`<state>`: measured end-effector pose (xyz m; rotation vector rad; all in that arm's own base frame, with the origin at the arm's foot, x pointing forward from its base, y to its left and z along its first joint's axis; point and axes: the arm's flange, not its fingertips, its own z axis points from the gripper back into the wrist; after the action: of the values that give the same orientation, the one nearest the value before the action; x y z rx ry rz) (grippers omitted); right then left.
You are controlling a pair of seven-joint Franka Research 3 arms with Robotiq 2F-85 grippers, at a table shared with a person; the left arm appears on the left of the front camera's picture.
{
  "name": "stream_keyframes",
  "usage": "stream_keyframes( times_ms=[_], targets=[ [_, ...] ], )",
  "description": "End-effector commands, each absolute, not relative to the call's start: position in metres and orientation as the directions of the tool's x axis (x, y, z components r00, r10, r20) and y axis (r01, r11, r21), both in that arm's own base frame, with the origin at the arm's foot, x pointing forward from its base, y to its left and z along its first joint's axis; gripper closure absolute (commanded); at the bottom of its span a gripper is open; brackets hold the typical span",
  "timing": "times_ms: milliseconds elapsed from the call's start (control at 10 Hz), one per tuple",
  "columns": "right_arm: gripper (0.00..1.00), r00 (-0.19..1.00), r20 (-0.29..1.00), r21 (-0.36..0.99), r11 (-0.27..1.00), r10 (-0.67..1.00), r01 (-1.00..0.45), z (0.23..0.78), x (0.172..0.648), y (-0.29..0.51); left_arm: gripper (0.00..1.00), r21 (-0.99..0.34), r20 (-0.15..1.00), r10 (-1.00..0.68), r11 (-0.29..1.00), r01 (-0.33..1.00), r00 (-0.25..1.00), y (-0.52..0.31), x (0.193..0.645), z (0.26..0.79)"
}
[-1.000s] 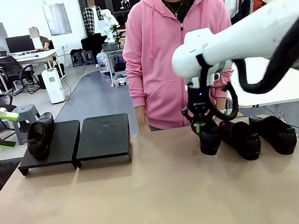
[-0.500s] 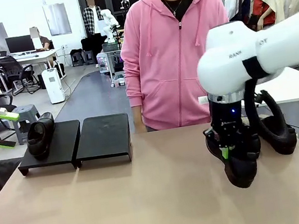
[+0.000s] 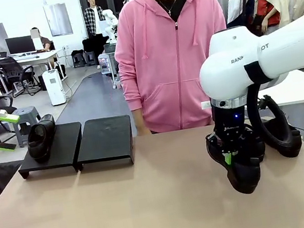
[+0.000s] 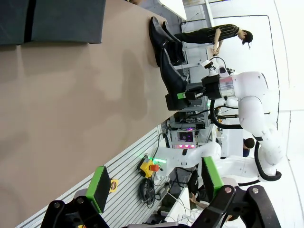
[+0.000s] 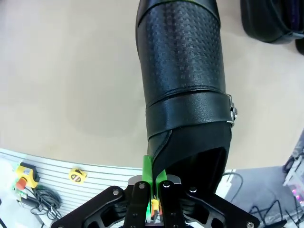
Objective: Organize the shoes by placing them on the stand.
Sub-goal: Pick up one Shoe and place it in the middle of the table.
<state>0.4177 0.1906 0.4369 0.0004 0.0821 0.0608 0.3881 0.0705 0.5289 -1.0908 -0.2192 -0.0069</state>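
Well right of the stand (image 3: 104, 140), the right gripper (image 3: 228, 158) pinches the heel rim of a shoe (image 3: 244, 176), toe hanging down. Another shoe (image 5: 270, 19) lies just beyond it. The left gripper (image 3: 4, 132) gapes wide beside the stand, whose left section carries one shoe (image 3: 41, 137).

We find the room bright and evenly lit by diffuse light from overhead, so the matte tan tabletop (image 3: 127, 210) takes only soft, pale shadows: a thin one beneath the low black sloped stand (image 3: 104, 142) and vague grey patches in the left wrist view. The front view is sharp, though the white robot arm (image 3: 269, 49) at its right runs close to washed out, and the glossy black leather shoe (image 5: 183, 71) carries a broad, soft sheen on its embossed upper. Both wrist views bend straight lines towards their edges, and the far white wall (image 4: 289, 57) is blown out.
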Motion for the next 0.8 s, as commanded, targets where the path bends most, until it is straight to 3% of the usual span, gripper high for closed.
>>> stream_keyframes(
  times_ms=[0, 300, 600, 700],
  targets=[
    [1.0, 0.998, -0.019, 0.018, 0.998, 0.06, -0.06, 0.445, 0.4, 0.222, 0.0, -0.877, 0.187, 0.088, 0.464, 0.126, 0.978, 0.072, 0.386, 0.53],
    [1.0, 0.999, 0.008, 0.06, 0.997, 0.037, -0.038, 0.459, 0.349, 0.345, 0.0, -0.877, 0.187, 0.088, 0.464, 0.126, 0.978, 0.072, 0.386, 0.53],
    [1.0, 1.0, 0.018, 0.038, 0.999, -0.008, 0.007, 0.438, 0.342, 0.448, 0.0, -0.877, 0.187, 0.088, 0.464, 0.126, 0.978, 0.072, 0.386, 0.53],
    [1.0, 0.999, 0.005, 0.045, 0.998, 0.05, -0.05, 0.431, 0.342, 0.473, 0.0, -0.877, 0.187, 0.088, 0.464, 0.126, 0.978, 0.072, 0.386, 0.53]
  ],
)
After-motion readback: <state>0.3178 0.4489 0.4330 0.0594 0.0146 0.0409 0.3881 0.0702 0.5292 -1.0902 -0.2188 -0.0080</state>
